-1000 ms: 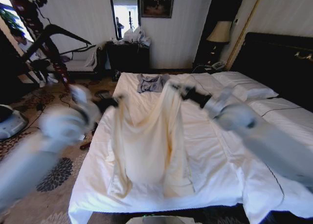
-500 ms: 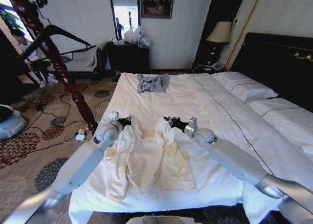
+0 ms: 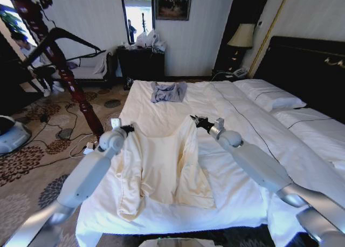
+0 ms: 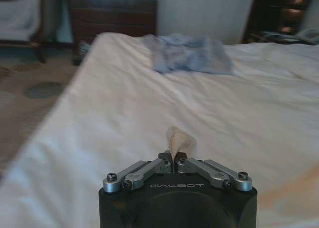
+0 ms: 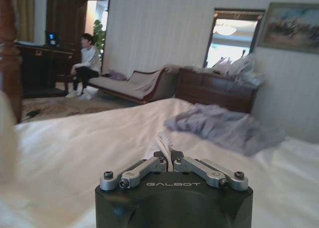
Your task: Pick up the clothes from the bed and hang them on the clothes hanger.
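The clothes, a cream long-sleeved garment, are stretched between my two grippers over the bed and drape down to the duvet near its foot. My left gripper is shut on one shoulder of the garment; a tuft of cream fabric sticks out between its closed fingers. At the other shoulder my right gripper is shut on the cloth, and a scrap of pale fabric shows in its closed tips. The clothes hanger is on the wooden stand at the left.
A small grey-blue garment lies at the far end of the bed. White pillows and a dark headboard are to the right. A dark wooden coat stand stands at the left over patterned carpet, with a dresser behind.
Both grippers have moved apart and slightly up the bed, spreading the bunched garment flatter and wider than half a second ago. One second ago they held it higher.
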### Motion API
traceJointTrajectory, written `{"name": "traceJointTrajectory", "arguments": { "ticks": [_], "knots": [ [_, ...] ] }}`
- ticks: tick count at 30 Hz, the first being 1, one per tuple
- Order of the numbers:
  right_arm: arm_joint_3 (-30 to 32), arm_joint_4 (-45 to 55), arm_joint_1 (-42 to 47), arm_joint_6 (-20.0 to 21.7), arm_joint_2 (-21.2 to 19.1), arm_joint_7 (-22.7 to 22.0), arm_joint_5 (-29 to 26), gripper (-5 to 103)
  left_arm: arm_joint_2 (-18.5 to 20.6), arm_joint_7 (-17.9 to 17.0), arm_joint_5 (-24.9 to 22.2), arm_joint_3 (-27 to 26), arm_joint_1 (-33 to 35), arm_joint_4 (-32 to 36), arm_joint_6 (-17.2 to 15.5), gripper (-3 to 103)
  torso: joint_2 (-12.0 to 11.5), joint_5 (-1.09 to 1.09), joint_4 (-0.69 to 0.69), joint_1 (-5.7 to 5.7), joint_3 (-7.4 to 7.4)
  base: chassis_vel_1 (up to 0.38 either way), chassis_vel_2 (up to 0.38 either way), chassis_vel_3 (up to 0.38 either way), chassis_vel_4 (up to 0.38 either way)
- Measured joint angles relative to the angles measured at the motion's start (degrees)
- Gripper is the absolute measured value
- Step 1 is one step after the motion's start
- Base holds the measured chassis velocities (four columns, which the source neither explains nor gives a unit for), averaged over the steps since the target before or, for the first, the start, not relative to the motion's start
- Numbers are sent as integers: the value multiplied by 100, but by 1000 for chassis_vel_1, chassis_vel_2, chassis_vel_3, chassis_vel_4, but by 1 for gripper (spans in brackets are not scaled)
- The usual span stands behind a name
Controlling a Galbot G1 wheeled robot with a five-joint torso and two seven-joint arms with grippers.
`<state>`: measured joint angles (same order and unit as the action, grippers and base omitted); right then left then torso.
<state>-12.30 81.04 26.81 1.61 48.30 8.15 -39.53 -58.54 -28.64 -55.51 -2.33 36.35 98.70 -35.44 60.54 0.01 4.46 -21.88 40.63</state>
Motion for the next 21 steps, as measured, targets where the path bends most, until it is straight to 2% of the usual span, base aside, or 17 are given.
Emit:
{"name": "traceJointTrajectory", "arguments": {
  "ticks": [6, 10, 14, 15, 16, 17, 18, 19, 20, 21],
  "knots": [
    [-247, -83, 139, -83, 230, -79, 149, 1, -438, 43, 229, 305, 132, -224, 128, 0, 0, -1, -1, 0, 0, 0, 0, 0, 0],
    [-406, -69, 120, -83, 244, -152, 243, 1, -562, -31, 363, 333, 135, -423, 166, 0, 0, -2, -1, 0, 0, 0, 0, 0, 0],
    [-466, 11, 154, -77, 231, -305, 194, 1, -587, -110, 258, 333, 191, -429, 173, -2, 0, -1, -1, -1, 0, 0, 0, 0, 0],
    [-463, 214, 263, -60, 121, -68, -184, 6, -547, -213, -244, 286, 340, -152, -48, 6, -1, 0, -2, -1, 1, 0, 0, 0, 0],
    [-457, 363, 328, -42, 28, 131, -406, 6, -498, -251, -476, 260, 412, 15, -160, 12, 0, -1, -1, -2, 0, 0, 0, 0, 0],
    [-434, 606, 425, 27, -122, 371, -686, 16, -406, -274, -783, 222, 542, 297, -322, 12, 0, 0, 0, -1, 0, 0, 0, 0, 0],
    [-434, 606, 425, 27, -122, 371, -686, 16, -406, -274, -783, 222, 542, 297, -322, 12, 0, 0, 0, -1, 0, 0, 0, 0, 0],
    [-378, 914, 553, 147, -308, 625, -1022, 22, -288, -241, -1077, 169, 709, 657, -460, 23, 0, -1, 0, 0, 0, 0, 0, 0, 0],
    [-346, 1067, 614, 224, -403, 735, -1192, 22, -222, -203, -1237, 133, 800, 845, -516, 23, 0, -1, 1, 1, -1, 0, 0, 0, 0],
    [-303, 1275, 696, 352, -521, 882, -1424, 27, -133, -152, -1516, 63, 925, 1092, -594, 28, 1, -2, 1, 2, -1, 0, 0, 0, 0]
  ]
}}
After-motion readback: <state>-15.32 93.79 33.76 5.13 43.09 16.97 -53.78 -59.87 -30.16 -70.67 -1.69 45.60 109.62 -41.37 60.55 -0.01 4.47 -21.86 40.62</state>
